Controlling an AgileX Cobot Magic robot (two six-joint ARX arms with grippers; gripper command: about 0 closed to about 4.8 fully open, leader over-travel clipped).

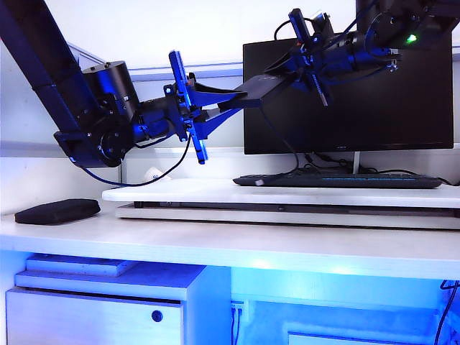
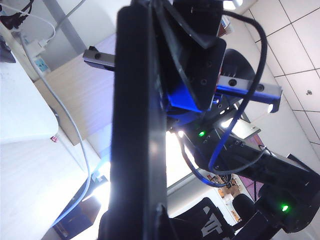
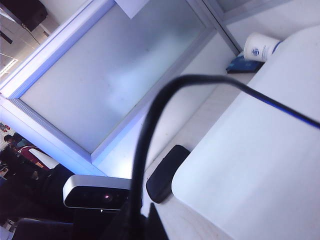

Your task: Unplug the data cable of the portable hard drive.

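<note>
No legible text anywhere (round blue logo on white cup (image 3: 260, 46) unreadable).

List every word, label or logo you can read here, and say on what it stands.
"AT": white letters on a black object in the left wrist view; rest hidden.
Blue logo on the white cup: too blurred.
Left gripper holds the hard drive above the desk, right gripper at its other end: no text.
</note>
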